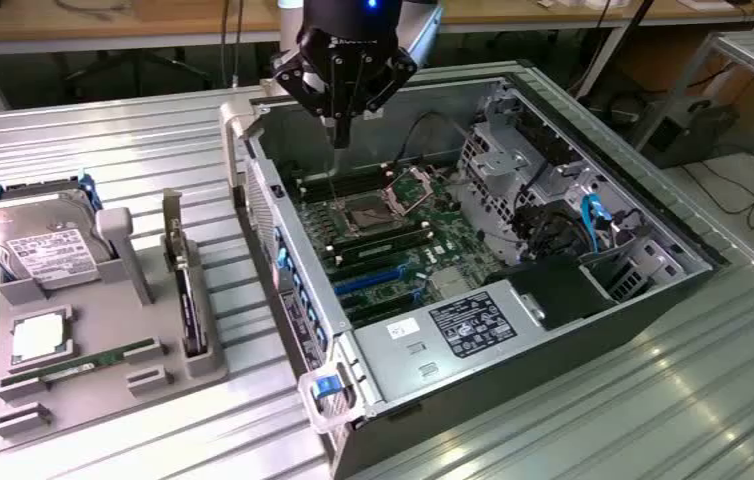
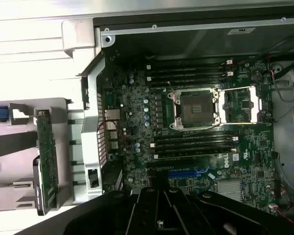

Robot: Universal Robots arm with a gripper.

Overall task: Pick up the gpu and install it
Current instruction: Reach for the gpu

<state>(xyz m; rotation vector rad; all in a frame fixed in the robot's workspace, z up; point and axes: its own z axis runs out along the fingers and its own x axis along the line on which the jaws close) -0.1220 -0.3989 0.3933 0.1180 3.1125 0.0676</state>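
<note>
Ribbed metal table (image 1: 697, 400), wooden workbench (image 1: 150, 25) behind
</note>
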